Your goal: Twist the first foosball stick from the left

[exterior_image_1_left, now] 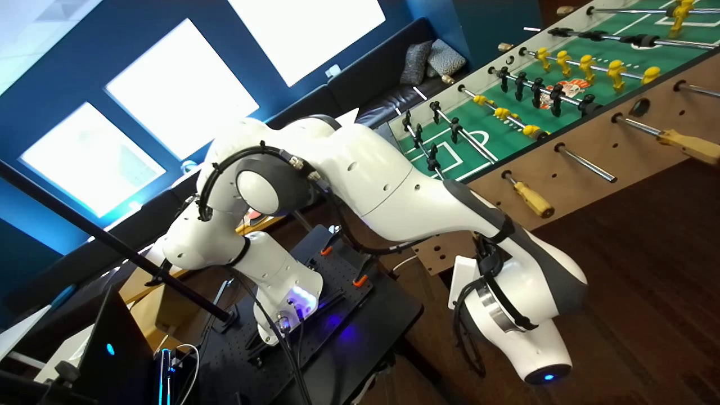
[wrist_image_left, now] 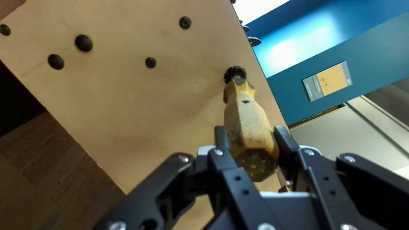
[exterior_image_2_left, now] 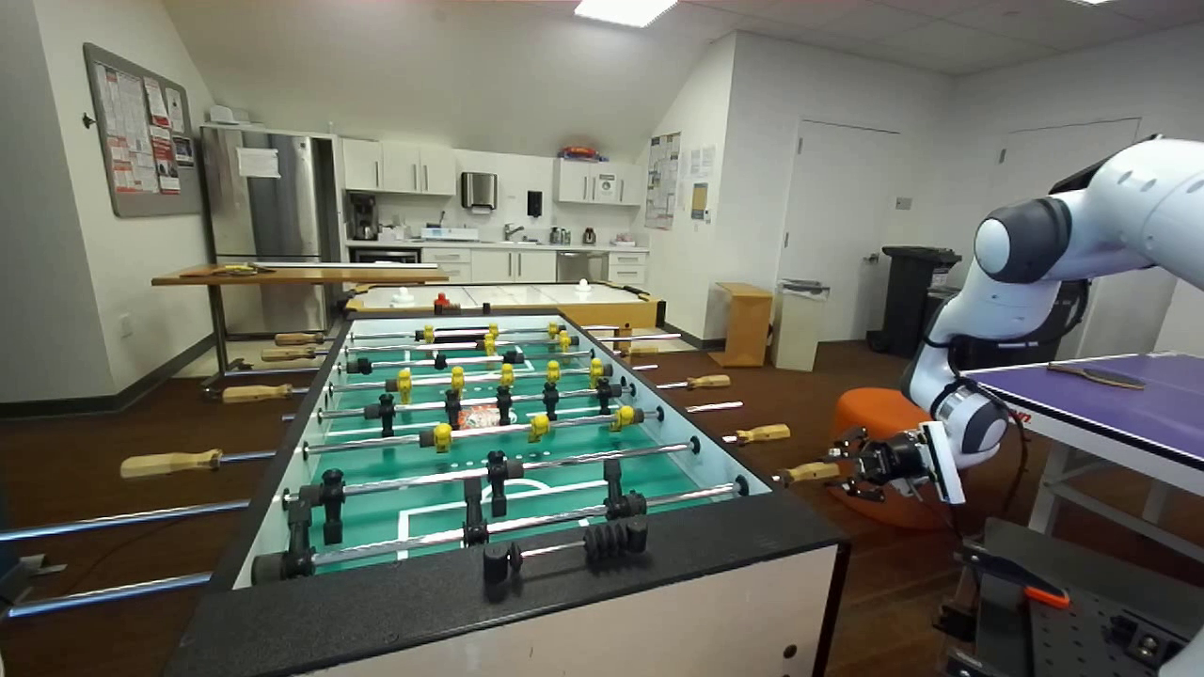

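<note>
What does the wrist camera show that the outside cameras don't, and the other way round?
Only the wrist view: the blunt end of the wooden handle, between the fingers of the gripper.
Only the exterior views: the green playing field and yellow players, in both; a sofa with cushions in an exterior view; a purple table in an exterior view.
Shared: the foosball table, in all three; the wooden handle and gripper also show in an exterior view.
</note>
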`<move>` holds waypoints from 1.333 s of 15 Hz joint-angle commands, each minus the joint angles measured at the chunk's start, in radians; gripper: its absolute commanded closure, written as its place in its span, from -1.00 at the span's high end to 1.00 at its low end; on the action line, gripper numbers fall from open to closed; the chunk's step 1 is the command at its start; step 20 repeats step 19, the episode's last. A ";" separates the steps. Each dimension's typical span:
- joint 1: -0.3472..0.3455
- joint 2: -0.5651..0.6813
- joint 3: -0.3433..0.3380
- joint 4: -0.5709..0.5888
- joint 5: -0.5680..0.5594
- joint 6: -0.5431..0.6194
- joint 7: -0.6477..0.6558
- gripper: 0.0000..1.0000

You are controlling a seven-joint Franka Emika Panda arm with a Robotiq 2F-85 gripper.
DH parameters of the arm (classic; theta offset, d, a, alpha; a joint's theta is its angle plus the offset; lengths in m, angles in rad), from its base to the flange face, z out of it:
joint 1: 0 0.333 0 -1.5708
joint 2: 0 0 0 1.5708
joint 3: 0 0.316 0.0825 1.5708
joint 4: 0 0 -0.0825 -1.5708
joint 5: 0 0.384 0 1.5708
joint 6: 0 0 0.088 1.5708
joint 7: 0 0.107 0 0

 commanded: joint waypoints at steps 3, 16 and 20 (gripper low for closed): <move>0.014 -0.051 0.008 -0.054 0.118 0.101 -0.129 -0.72; 0.155 -0.193 -0.091 -0.214 0.309 0.450 -0.059 1.00; 0.208 -0.240 -0.139 -0.261 0.252 0.493 0.010 1.00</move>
